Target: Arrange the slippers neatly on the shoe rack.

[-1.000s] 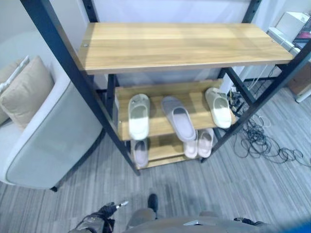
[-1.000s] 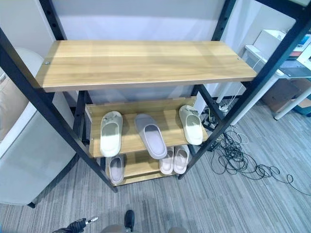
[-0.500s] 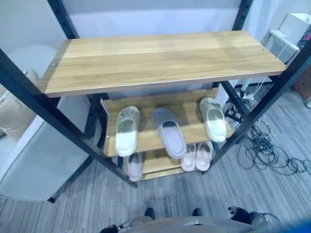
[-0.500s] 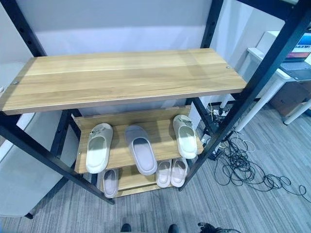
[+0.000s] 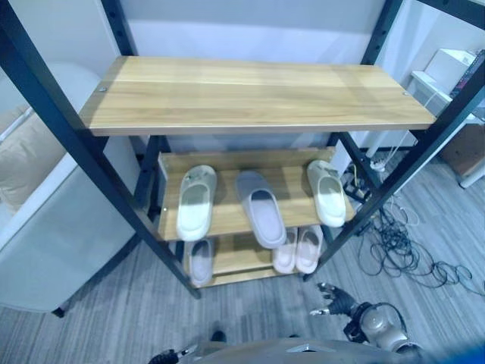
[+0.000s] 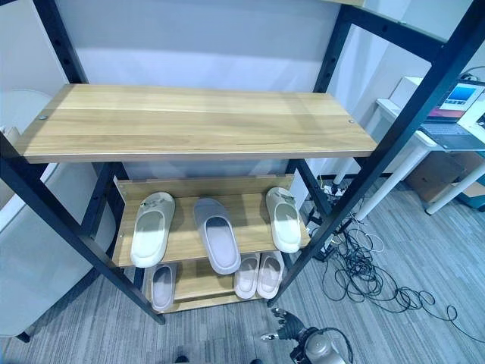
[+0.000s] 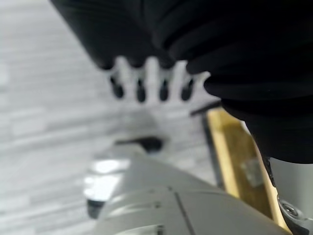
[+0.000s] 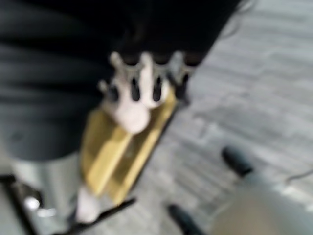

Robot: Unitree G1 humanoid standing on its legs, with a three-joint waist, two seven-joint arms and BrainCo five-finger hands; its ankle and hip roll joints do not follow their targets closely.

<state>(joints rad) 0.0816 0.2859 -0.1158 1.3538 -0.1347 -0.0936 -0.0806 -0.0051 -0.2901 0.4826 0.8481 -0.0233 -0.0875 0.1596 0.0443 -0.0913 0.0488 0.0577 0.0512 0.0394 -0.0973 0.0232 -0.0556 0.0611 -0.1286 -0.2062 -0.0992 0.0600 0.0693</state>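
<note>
The shoe rack (image 5: 250, 95) has a black frame and wooden shelves; its top shelf is bare. On the middle shelf lie a cream slipper (image 5: 195, 201) at the left, a grey-lilac slipper (image 5: 260, 206) angled in the middle, and a second cream slipper (image 5: 326, 192) at the right. The bottom shelf holds a lilac slipper (image 5: 201, 260) at the left and a pink pair (image 5: 298, 249) side by side at the right. My right hand (image 5: 333, 299) hovers low over the floor, in front of the rack's right leg, open and holding nothing. My left hand (image 5: 168, 355) shows at the lower edge, fingers (image 7: 141, 83) relaxed and empty.
A pale armchair (image 5: 53, 227) with a beige cushion (image 5: 26, 155) stands close to the rack's left side. Black cables (image 5: 402, 250) tangle on the grey floor to the right. A white desk (image 6: 409, 144) with a laptop (image 6: 455, 102) stands at the far right.
The camera has shifted, so the rack sits differently in view. My right hand has risen into view at the lower right. The slippers have not moved.
</note>
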